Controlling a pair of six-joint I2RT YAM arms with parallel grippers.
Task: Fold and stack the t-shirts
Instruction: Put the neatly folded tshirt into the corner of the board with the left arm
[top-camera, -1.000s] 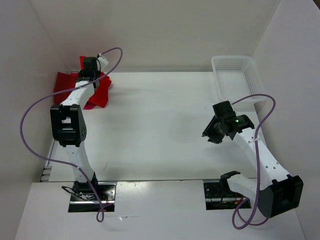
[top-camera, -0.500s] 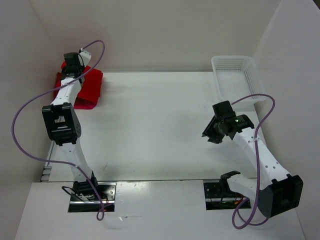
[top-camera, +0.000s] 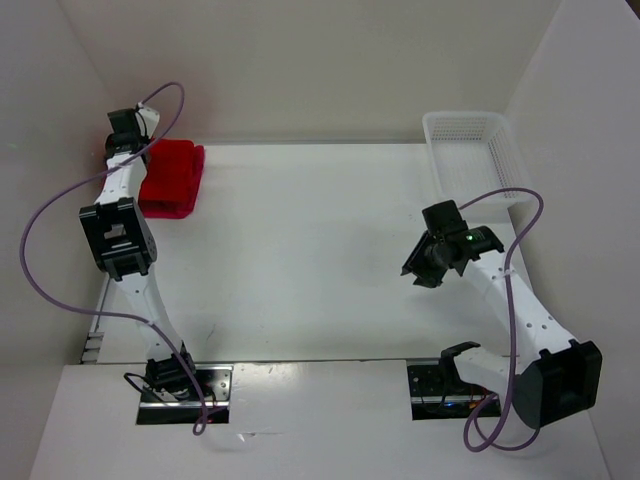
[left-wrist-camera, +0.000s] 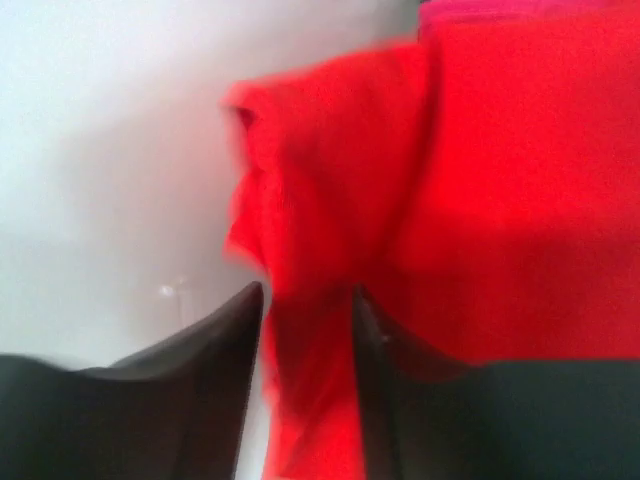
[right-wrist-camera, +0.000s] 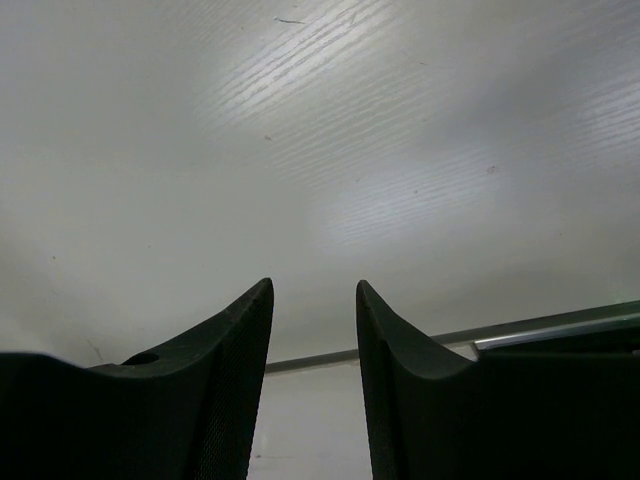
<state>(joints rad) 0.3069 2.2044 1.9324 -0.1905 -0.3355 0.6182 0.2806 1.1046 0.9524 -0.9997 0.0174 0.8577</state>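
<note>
Since a second ago: left arm has swung out to the far-left corner, and the t-shirts (top-camera: 172, 178), which were partly hidden under it, now show as a tidy folded pile. Pile sits at the table's (top-camera: 300, 250) far-left corner, long axis running near-to-far, slightly tilted. Left gripper (left-wrist-camera: 305, 290) is narrowly parted with red cloth in the gap; too blurry to tell whether they touch. Right gripper (right-wrist-camera: 313, 285) hasn't moved: half-spread, holding nothing, above bare table.
</note>
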